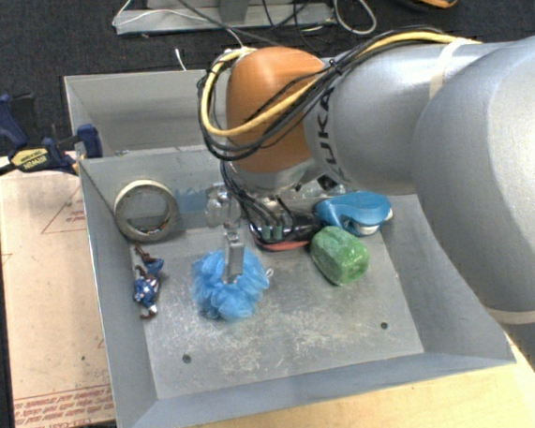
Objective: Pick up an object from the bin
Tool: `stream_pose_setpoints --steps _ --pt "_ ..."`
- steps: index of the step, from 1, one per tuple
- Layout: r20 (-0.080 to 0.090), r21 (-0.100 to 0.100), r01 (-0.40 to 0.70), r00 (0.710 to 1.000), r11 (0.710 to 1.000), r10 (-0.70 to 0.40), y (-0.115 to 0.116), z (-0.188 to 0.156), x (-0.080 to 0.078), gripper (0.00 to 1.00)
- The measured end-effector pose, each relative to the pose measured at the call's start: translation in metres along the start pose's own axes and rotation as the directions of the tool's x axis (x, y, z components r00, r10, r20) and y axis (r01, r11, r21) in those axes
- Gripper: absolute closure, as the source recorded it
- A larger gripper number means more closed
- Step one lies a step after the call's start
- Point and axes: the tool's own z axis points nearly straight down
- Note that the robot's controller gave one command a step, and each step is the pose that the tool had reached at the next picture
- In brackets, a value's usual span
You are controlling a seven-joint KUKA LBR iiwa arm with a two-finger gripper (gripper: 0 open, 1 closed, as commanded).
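the gripper (235,262) is placed right over the blue fluffy puff (221,296), which lies near the middle of the bin (290,347) floor. the tool's tip appears to be pressed into the puff's upper edge. how wide the gripper stands cannot be told, and nothing is shown to be held. the puff is roughly round, so no long axis is offered. the grey floor around it is bare. a green lump (339,255) lies apart toward the view's right and a small blue figure (146,286) apart toward its left, so room for a straight lift is judged sufficient.
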Motion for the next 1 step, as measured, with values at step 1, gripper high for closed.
stream_pose_setpoints --steps 1 --pt "0.000 0.000 0.000 1.000 1.000 0.000 0.0000 0.0000 0.0000 0.00"
